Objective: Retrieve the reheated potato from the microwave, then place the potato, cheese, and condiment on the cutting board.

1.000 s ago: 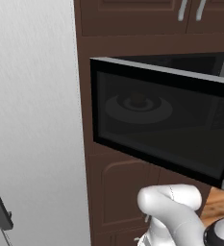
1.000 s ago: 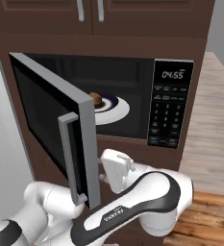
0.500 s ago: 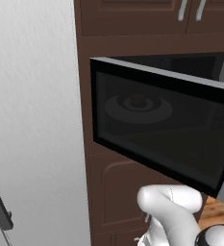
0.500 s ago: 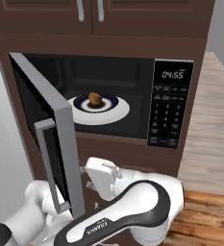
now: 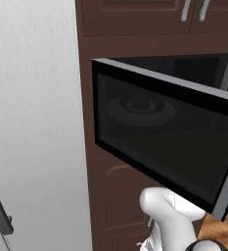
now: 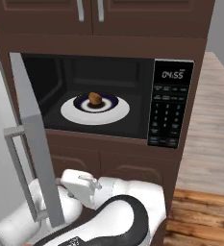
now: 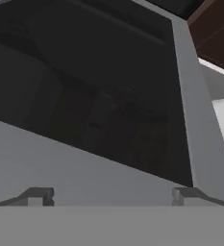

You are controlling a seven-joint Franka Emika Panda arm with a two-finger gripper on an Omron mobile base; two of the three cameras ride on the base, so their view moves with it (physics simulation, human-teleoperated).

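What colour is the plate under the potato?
Dark blue with a white centre, clearest in the right base view.

The potato (image 6: 95, 99) sits on a plate (image 6: 80, 111) inside the microwave (image 6: 173, 103). Its door (image 6: 34, 134) hangs open at the left, cabinets (image 6: 132, 14) above.

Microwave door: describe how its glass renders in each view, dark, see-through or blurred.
Left base view: door dark but see-through, turntable faintly visible behind it. Right base view: door edge-on, potato sharp and well lit. Hand view: glass close, murky and soft, with vague shapes behind it.
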